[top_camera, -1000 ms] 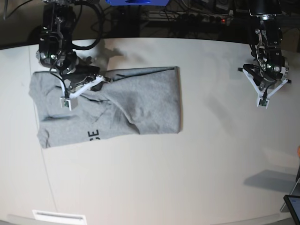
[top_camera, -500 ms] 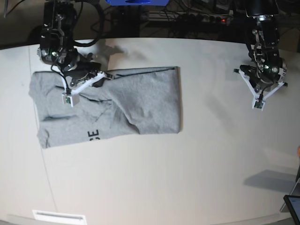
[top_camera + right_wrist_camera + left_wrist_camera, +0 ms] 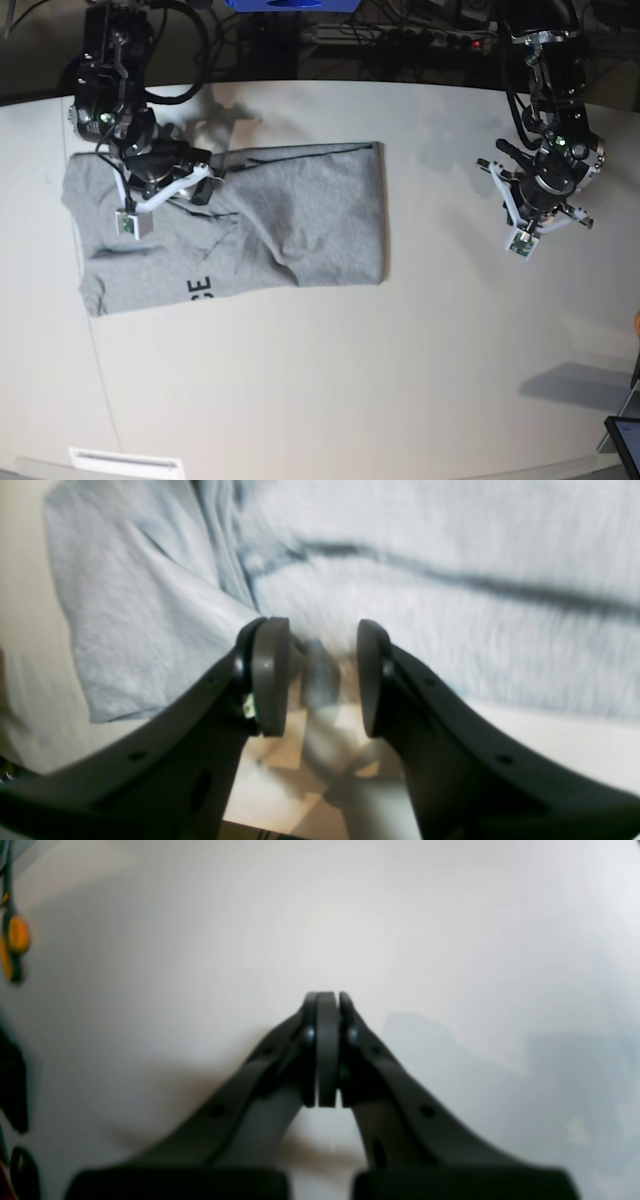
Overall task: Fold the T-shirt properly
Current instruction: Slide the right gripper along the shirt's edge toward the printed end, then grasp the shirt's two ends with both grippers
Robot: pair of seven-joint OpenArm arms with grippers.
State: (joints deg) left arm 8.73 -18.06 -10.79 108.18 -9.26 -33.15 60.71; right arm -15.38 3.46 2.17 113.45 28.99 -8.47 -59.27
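Observation:
The grey T-shirt [image 3: 270,220] lies folded into a broad band on the left half of the white table [image 3: 400,380]. A bit of black lettering [image 3: 200,288] shows at its near edge. My right gripper [image 3: 203,182] hovers over the shirt's far left part. In the right wrist view, the right gripper [image 3: 320,630] is open with nothing between its pads, and creased T-shirt fabric [image 3: 450,555] lies just beyond them. My left gripper [image 3: 325,997] is shut and empty above bare table, far to the right of the shirt.
A dark tablet corner [image 3: 625,440] sits at the near right table edge. A white label strip [image 3: 125,462] lies at the near left. Cables and a blue object [image 3: 290,4] run along the back edge. Orange-tipped items [image 3: 17,935] show at the left of the left wrist view.
The right gripper has opened, shifting slightly left. The left arm has swung left and a little nearer, still shut.

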